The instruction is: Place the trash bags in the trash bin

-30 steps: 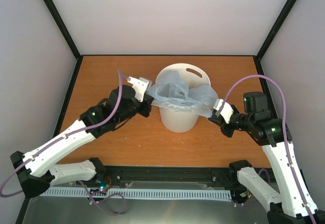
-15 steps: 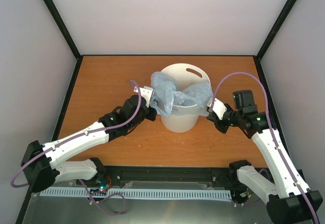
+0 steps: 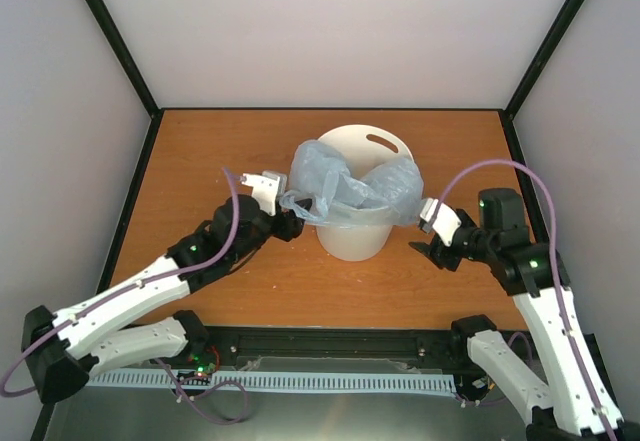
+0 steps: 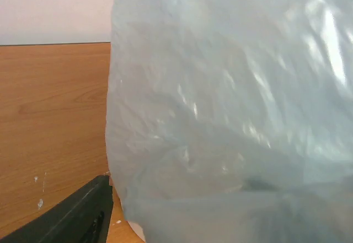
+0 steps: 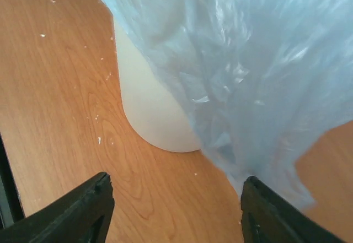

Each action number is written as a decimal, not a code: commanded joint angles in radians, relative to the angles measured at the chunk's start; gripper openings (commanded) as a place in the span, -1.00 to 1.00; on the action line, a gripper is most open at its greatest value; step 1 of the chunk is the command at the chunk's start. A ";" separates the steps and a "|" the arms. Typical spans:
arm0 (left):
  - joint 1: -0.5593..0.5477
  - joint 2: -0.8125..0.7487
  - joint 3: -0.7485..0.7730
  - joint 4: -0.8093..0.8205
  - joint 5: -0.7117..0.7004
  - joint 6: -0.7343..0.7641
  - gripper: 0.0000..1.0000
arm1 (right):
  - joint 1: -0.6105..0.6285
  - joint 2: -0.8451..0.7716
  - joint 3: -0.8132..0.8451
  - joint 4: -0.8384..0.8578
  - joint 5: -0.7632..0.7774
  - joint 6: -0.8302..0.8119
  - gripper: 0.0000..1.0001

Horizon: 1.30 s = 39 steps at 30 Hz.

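The pale-blue translucent trash bag (image 3: 350,186) lies crumpled across the front rim of the off-white trash bin (image 3: 350,241), part inside and part hanging over both sides. My left gripper (image 3: 268,183) sits just left of the bag's hanging edge. In the left wrist view the bag (image 4: 231,100) fills most of the frame, one dark finger (image 4: 83,215) shows far to the left, and the other is hidden. My right gripper (image 5: 176,185) is open at the bin's right, nothing between its jaws. The bag (image 5: 248,61) hangs by its right finger, with the bin (image 5: 149,111) beyond.
The bin stands mid-table on the wooden tabletop (image 3: 200,161). Black frame posts and pale walls close in the left, right and back edges. Purple cables loop over both arms.
Both grippers held the bag's ends shut a second ago and have now let go. The bag has slumped onto the bin's rim, and both arms have sunk slightly.
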 commanded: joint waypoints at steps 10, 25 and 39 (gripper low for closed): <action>0.005 -0.206 0.077 -0.371 0.176 0.136 0.57 | 0.004 -0.060 0.168 -0.203 0.037 0.009 0.46; 0.005 -0.247 0.554 -0.789 0.004 0.351 0.57 | 0.010 0.102 0.190 -0.034 0.054 0.027 0.48; 0.005 -0.148 0.743 -0.680 0.542 0.499 0.51 | 0.011 0.141 0.204 0.002 0.029 0.099 -0.19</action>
